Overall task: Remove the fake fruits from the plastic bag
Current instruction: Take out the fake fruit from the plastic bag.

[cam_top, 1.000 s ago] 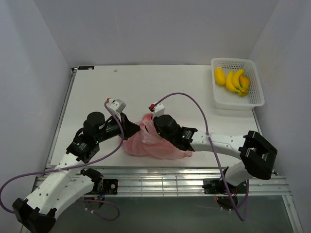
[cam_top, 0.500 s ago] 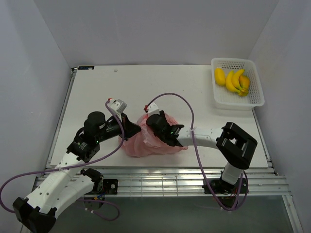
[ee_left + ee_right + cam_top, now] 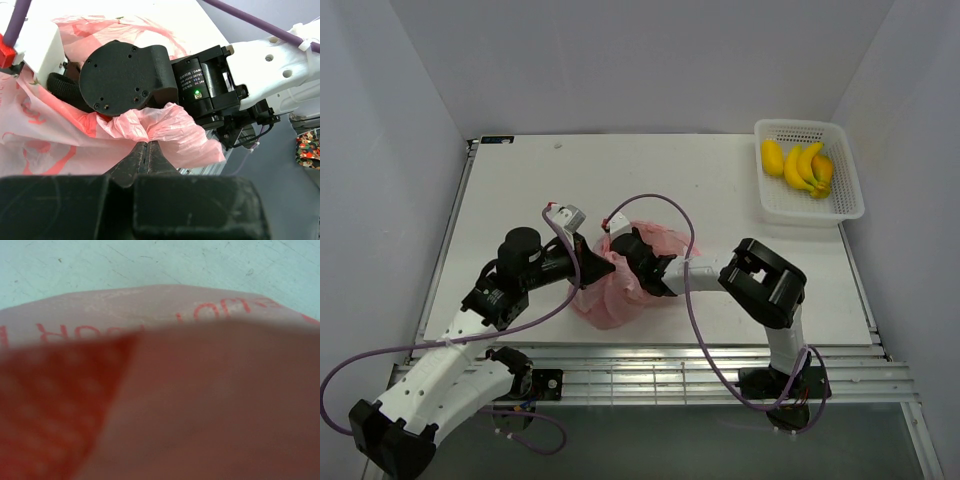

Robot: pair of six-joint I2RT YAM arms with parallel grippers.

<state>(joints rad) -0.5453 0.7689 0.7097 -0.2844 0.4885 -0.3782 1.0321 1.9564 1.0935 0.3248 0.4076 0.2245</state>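
Observation:
The pink plastic bag (image 3: 605,295) lies crumpled near the table's front middle. My left gripper (image 3: 586,268) is shut on a fold of the bag's film, seen pinched between its fingertips in the left wrist view (image 3: 147,149). My right gripper's black head (image 3: 642,262) is pushed into the bag's mouth from the right, and its fingers are hidden by the film. Pink film with red print (image 3: 165,390) fills the right wrist view. No fruit shows inside the bag. A yellow banana bunch (image 3: 808,166) lies in the basket.
A white perforated basket (image 3: 840,205) stands at the far right and also holds a yellow mango (image 3: 772,157) and an orange-yellow mango (image 3: 824,168). The right arm's elbow (image 3: 765,280) sits folded right of the bag. Purple cables loop above the bag.
The right arm has folded in and its gripper has moved left, deeper into the bag. The bag has bunched up leftward. The left gripper has kept its hold.

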